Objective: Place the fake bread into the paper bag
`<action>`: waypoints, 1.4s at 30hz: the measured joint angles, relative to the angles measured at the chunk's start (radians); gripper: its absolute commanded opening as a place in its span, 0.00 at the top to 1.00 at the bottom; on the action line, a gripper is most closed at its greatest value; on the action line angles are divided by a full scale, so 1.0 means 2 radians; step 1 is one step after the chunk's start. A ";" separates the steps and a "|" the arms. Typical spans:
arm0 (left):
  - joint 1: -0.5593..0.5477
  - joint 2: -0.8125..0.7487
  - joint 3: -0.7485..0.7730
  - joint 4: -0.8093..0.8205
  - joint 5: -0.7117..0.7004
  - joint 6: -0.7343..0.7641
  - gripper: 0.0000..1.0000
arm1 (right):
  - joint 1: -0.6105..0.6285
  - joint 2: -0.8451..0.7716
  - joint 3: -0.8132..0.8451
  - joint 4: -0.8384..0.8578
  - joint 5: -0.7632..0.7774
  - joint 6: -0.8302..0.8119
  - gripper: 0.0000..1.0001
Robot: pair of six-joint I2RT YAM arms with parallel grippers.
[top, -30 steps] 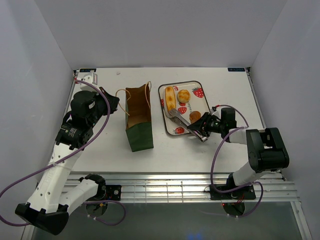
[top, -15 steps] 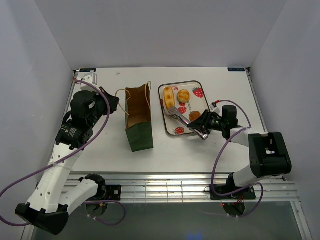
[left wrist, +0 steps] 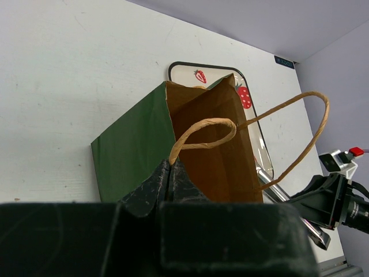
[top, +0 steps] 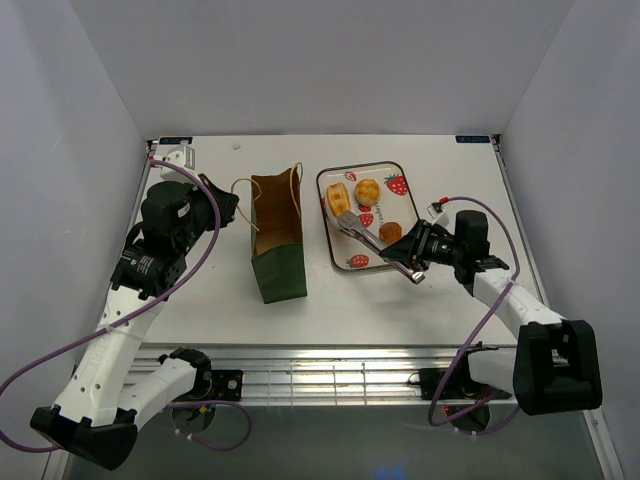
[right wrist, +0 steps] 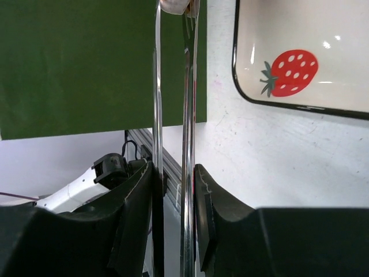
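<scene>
The dark green paper bag stands open left of the tray, and shows brown inside in the left wrist view. My left gripper is shut on one tan loop handle. On the strawberry tray lie a round bun and a dark-brown piece. My right gripper is shut on metal tongs, whose tips hold a long pale roll up off the tray.
The tray's black rim and a strawberry print show at the right of the right wrist view, the bag's green side at the left. The slatted front rail runs along the near table edge.
My right arm has swung out to the right while the tongs stay over the tray, their tips lifting the long roll they hold. The left arm and bag have not moved.
</scene>
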 measured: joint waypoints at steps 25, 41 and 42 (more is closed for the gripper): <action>0.000 -0.002 0.000 -0.004 0.000 0.000 1.00 | 0.000 -0.144 0.175 -0.192 -0.006 0.002 0.92; 0.000 -0.002 0.000 -0.004 -0.001 -0.003 1.00 | 0.074 -0.140 0.343 -0.228 -0.080 0.019 0.92; 0.000 -0.003 0.000 -0.004 -0.001 -0.004 1.00 | 0.081 -0.141 0.343 -0.234 -0.080 0.020 0.92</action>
